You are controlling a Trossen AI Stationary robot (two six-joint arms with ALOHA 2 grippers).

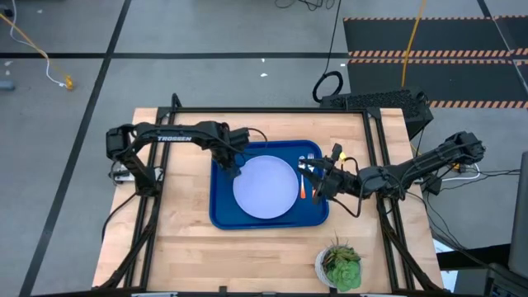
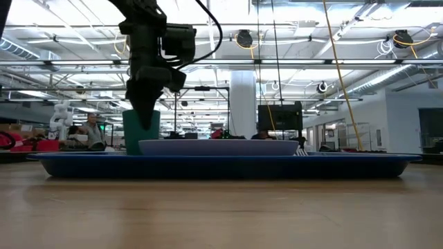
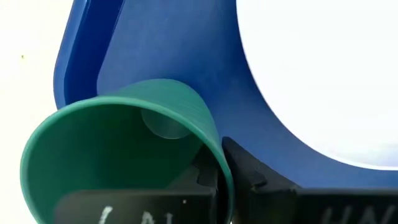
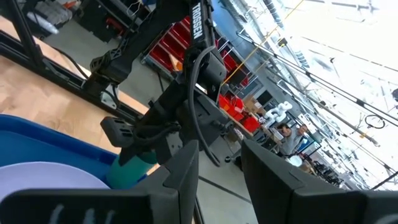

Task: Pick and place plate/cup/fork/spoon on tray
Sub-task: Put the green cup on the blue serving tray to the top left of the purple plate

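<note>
The blue tray [image 1: 223, 216] lies mid-table with the pale plate [image 1: 266, 186] on it. My left gripper [image 1: 237, 167] is over the tray's left part, shut on the dark green cup [image 3: 118, 143], which also shows in the low view [image 2: 141, 130] left of the plate [image 2: 218, 146]. My right gripper [image 1: 316, 177] hovers open and empty over the tray's right part, its fingers [image 4: 180, 180] pointing toward the left arm. Two orange-handled utensils [image 1: 303, 189] lie on the tray beside the plate; I cannot tell fork from spoon. My left gripper holds the cup by its wall at the rim [image 3: 219, 163], on the side toward the plate. One finger [image 3: 124, 208] is inside the cup and one [image 3: 267, 183] outside. The fingers come from above, pointing down. The cup is upright; the tray's rim hides its base.
A white pot with a green plant [image 1: 339, 266] stands near the table's front right. Bare wooden table [image 1: 181, 256] lies in front of the tray and to its left. A black frame [image 1: 272, 110] runs along the table's far edge.
</note>
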